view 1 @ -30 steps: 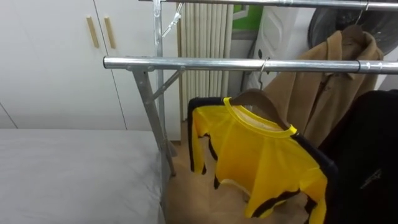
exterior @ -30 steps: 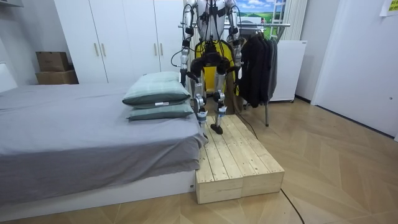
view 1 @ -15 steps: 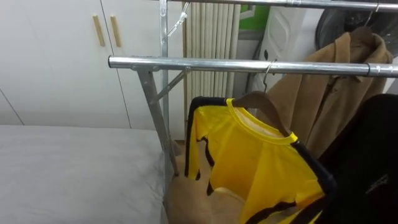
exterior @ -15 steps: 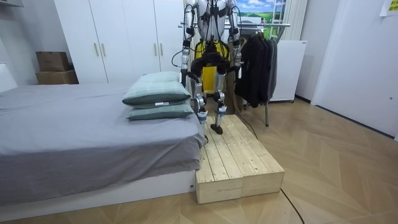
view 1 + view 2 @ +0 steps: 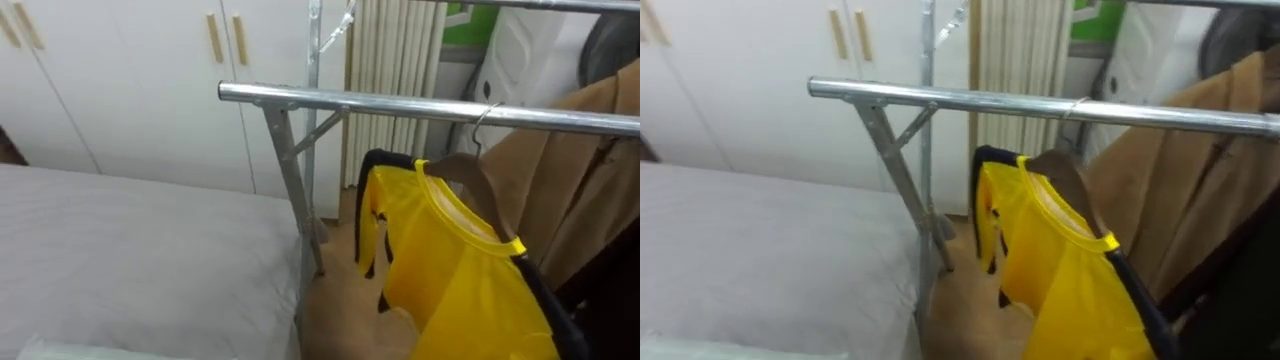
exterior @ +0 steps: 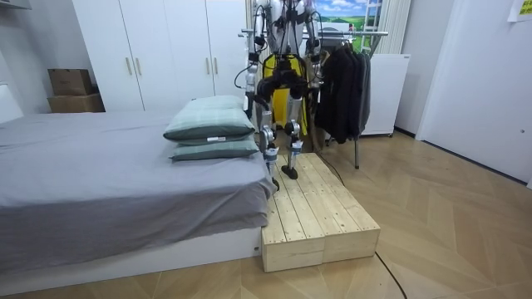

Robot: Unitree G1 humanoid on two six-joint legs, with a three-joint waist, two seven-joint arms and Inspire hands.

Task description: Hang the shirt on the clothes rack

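Observation:
A yellow shirt [image 5: 450, 270] with black trim hangs on a wooden hanger [image 5: 470, 172]. The hanger's hook sits over the metal rail [image 5: 400, 102] of the clothes rack. The shirt hangs free and nothing touches it. In the room view I stand on a wooden platform [image 6: 316, 212] in front of the rack, my back to that camera, with the yellow shirt [image 6: 287, 71] just ahead of me. My left hand [image 6: 248, 100] and right hand [image 6: 317, 85] hang low at my sides, too small to read.
A tan coat [image 5: 585, 170] and dark clothes [image 6: 341, 91] hang further right on the rack. The grey bed [image 5: 130, 260] lies to my left, with pillows [image 6: 208, 120] at its end. White wardrobe doors [image 5: 130, 80] and a cream curtain stand behind the rack.
My head view has swung left, so more of the bed and wardrobe shows and the shirt sits further right. The shirt stays on the rail.

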